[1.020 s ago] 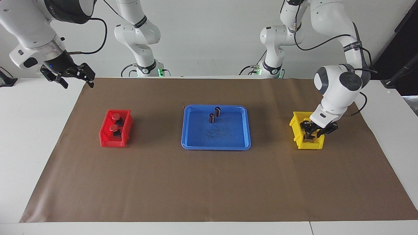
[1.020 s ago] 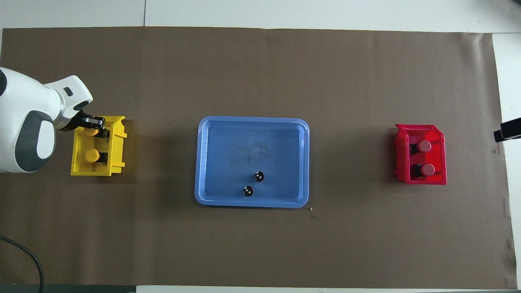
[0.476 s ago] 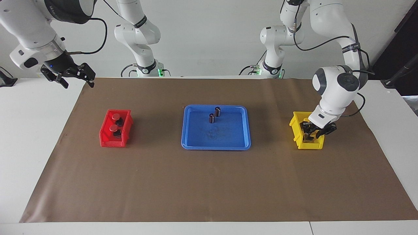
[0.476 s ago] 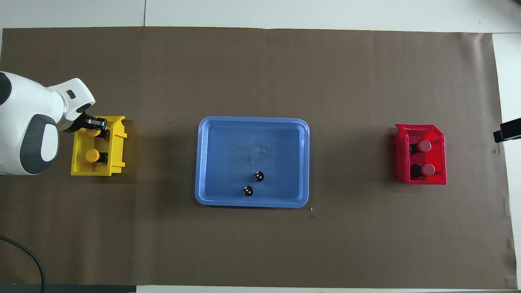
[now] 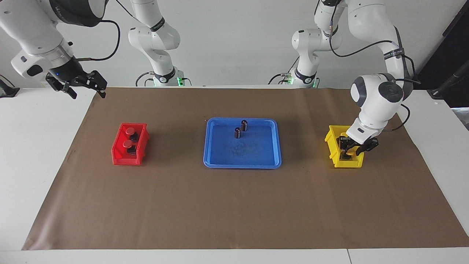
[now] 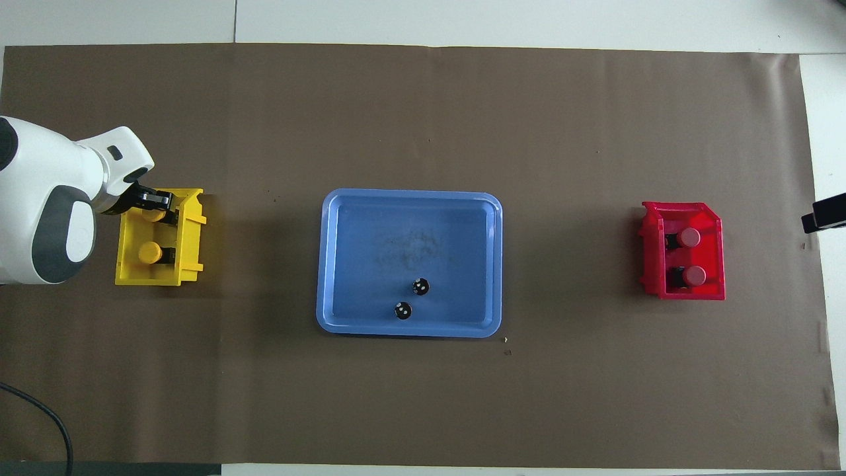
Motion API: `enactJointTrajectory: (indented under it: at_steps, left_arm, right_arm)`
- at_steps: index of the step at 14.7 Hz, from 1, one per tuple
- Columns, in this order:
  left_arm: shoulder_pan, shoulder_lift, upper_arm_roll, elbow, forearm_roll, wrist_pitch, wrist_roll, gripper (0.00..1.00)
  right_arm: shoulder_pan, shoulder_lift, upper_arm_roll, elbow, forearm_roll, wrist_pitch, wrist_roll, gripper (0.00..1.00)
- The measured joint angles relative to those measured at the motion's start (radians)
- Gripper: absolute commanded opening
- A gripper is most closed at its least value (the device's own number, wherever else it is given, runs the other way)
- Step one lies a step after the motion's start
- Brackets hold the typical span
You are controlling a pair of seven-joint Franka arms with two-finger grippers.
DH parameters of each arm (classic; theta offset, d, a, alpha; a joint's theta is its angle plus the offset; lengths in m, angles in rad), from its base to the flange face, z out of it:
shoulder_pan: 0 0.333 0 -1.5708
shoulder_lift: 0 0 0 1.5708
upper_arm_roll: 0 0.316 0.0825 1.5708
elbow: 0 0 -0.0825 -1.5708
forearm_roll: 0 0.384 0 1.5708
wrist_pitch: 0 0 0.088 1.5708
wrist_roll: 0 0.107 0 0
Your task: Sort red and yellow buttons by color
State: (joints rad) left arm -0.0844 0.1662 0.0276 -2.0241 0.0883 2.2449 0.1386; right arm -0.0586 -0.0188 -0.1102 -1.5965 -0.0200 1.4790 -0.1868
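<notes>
Two yellow buttons lie in the yellow bin [image 6: 190, 231] at the left arm's end: one [image 6: 151, 252] nearer to the robots, the other [image 6: 154, 215] partly under my left gripper [image 6: 156, 203]. In the facing view the left gripper [image 5: 351, 148] reaches down into that yellow bin [image 5: 331, 142] at this second button. Two red buttons [image 5: 129, 130] [image 5: 127, 143] sit in the red bin [image 5: 118, 157] at the right arm's end. My right gripper [image 5: 77, 86] hangs open and holding nothing over the table's corner by the right arm's base.
A blue tray [image 5: 216, 162] sits mid-table on the brown mat. Two dark cylinders [image 5: 244, 125] [image 5: 237, 132] with silvery tops stand in it, at its side nearer to the robots. The right arm waits.
The left hand has barely moved and has opened a little over the yellow bin. Both yellow buttons stay in the bin. The right arm has not moved.
</notes>
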Motion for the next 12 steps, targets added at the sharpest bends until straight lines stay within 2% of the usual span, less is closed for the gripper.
enactJointTrajectory:
  at_steps: [2,5,7,10,12]
  left_arm:
    - [0.0,0.0,0.0,0.022,0.0,-0.002,0.0,1.0]
    - [0.0,0.001,-0.002,0.114,0.0,-0.074,0.001,1.0]
    - [-0.002,0.007,-0.01,0.244,-0.011,-0.244,0.001,1.0]
    - [-0.005,0.002,-0.02,0.439,-0.134,-0.457,-0.002,1.0]
    - [-0.005,-0.019,-0.02,0.502,-0.161,-0.55,-0.008,1.0]
  right_arm:
    - [0.0,0.0,0.001,0.0,0.0,0.0,0.0,1.0]
    - [0.001,0.0,0.004,0.0,0.0,0.0,0.0,1.0]
    - [0.001,0.0,0.006,0.0,0.0,0.0,0.0,1.0]
    - [0.001,0.0,0.008,0.0,0.0,0.0,0.0,1.0]
    - [0.001,0.0,0.008,0.0,0.0,0.0,0.0,1.0]
